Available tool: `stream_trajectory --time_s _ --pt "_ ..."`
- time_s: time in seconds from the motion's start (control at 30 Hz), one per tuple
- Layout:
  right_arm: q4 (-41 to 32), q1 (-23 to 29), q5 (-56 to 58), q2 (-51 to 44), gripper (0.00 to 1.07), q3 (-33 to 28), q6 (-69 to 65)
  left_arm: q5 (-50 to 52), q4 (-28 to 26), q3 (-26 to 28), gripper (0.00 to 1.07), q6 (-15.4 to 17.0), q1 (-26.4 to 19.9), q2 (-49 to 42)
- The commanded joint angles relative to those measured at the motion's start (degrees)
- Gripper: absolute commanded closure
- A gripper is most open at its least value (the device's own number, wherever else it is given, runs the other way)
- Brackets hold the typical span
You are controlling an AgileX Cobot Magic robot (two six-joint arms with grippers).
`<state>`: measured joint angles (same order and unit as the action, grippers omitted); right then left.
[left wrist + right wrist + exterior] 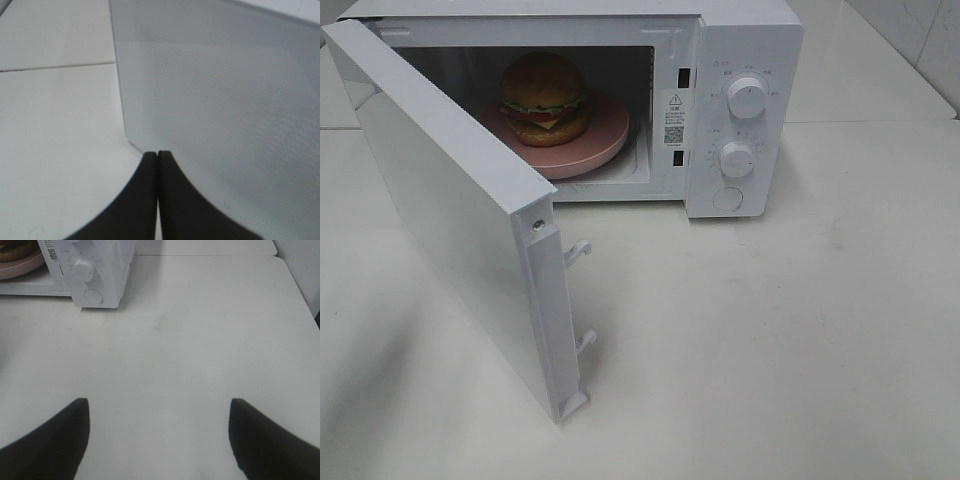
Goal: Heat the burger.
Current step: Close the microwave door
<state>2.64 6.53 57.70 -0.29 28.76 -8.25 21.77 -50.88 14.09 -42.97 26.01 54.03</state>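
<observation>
The left gripper (pixel 158 154), pressed together and empty, is being held beside the open door (pixel 450 200). The burger (pixel 544 97) is being carried on the plate (pixel 608 135) inside the microwave (pixel 750 45). Loading seems done, while door-closing and setting the dials (pixel 747 97) are being left undone. The right gripper (pixel 159 402) is being held wide, empty.

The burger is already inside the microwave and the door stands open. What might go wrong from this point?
1. The shut left hand is near the lower edge of the door; a push there may slide off the smooth panel, or shift the whole microwave rather than swing the door.
2. The pink plate under the burger reaches close to the front of the cavity, so the closing door might knock it.
</observation>
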Motion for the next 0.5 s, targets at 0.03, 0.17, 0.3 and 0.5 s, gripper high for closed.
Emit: stream_trajectory --time_s 0.03,0.17,0.3,0.5 --pt "0.17 -0.23 -0.69 -1.55 0.32 -0.11 -0.29 3.61 7.96 0.06 1.07 9.63 1.32 1.83" --pt "0.17 -0.23 -0.69 -1.55 0.32 -0.11 -0.29 7.33 21.54 0.06 1.07 24.58 1.32 8.42" --pt "0.17 -0.23 -0.69 -1.55 0.32 -0.11 -0.29 12.38 32.03 0.06 1.07 34.49 1.32 13.29" --pt "0.17 -0.23 -0.69 -1.55 0.32 -0.11 -0.29 17.65 40.45 0.17 1.07 42.28 1.32 19.02"
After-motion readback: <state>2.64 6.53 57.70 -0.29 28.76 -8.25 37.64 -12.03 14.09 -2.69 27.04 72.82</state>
